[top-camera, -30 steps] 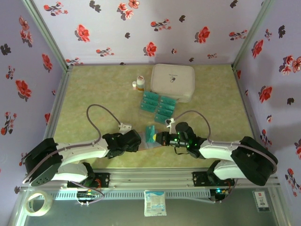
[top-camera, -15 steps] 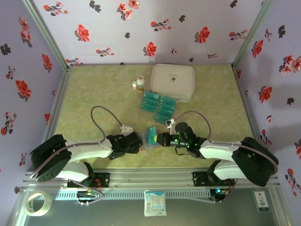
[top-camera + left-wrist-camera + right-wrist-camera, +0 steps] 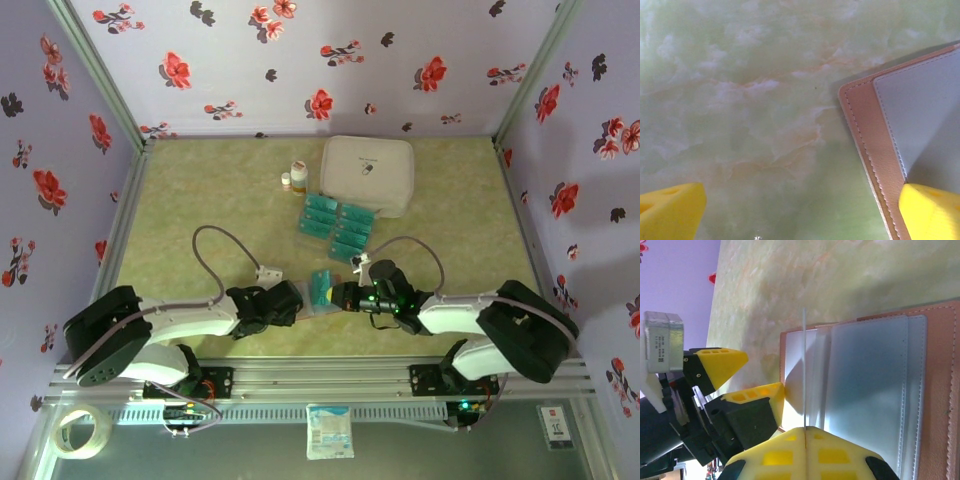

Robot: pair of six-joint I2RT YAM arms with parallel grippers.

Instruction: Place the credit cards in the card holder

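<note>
The card holder (image 3: 875, 390) (image 3: 313, 306) lies open on the table, reddish-brown outside and pale blue-grey inside. It sits between the two grippers. My right gripper (image 3: 805, 429) is shut on one teal credit card (image 3: 320, 287), which stands edge-on (image 3: 804, 370) above the holder's inner pockets. My left gripper (image 3: 800, 215) is open and low over the table. One of its yellow fingers (image 3: 932, 210) rests on the holder's edge (image 3: 865, 135) and the other (image 3: 670, 210) is over bare table. Several more credit cards (image 3: 338, 228) lie in a clear tray further back.
A large white zipped case (image 3: 368, 175) stands at the back, with two small bottles (image 3: 297, 177) to its left. Flowered walls close in the table on three sides. The left arm's cable (image 3: 215, 255) loops over the table.
The left arm's base joint has swung inward and the right arm's elbow has shifted left. The right gripper and its card have edged slightly towards the holder. Both jaws stay as they were.
</note>
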